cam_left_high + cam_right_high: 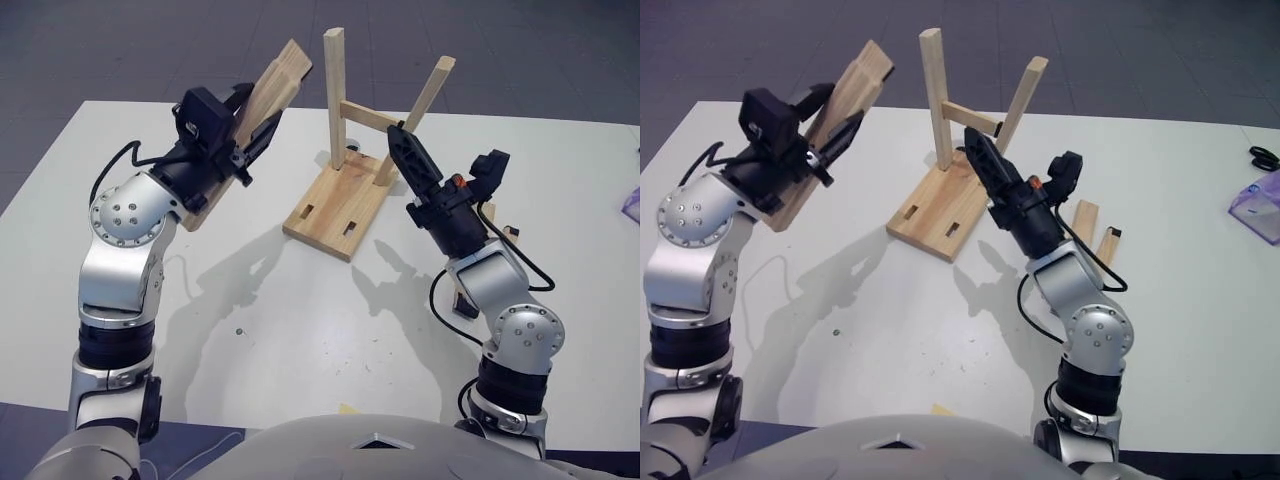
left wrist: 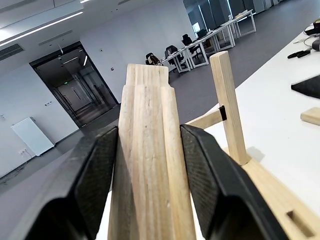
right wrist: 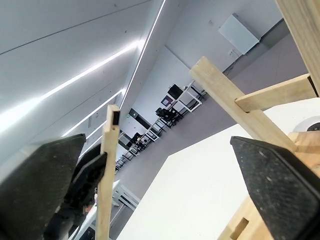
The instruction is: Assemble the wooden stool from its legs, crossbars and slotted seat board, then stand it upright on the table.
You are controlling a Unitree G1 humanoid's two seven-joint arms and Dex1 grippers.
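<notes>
Seat board (image 1: 335,205) holds 2 legs (image 1: 334,95); left gripper (image 1: 253,117) clamps wood (image 1: 278,78); right gripper (image 1: 402,140) agape.

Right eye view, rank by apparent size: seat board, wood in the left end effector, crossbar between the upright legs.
Largest, tied: seat board and held wood; the wood sits nearer the camera, so unranked.
Smallest: crossbar.

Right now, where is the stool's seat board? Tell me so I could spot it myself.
Look at the white table; in the middle, toward its far edge, a flat wooden seat board lies on it. It is the only wide, flat piece, with two small slots near its front edge and two upright legs joined by a crossbar standing at its far end.
</notes>
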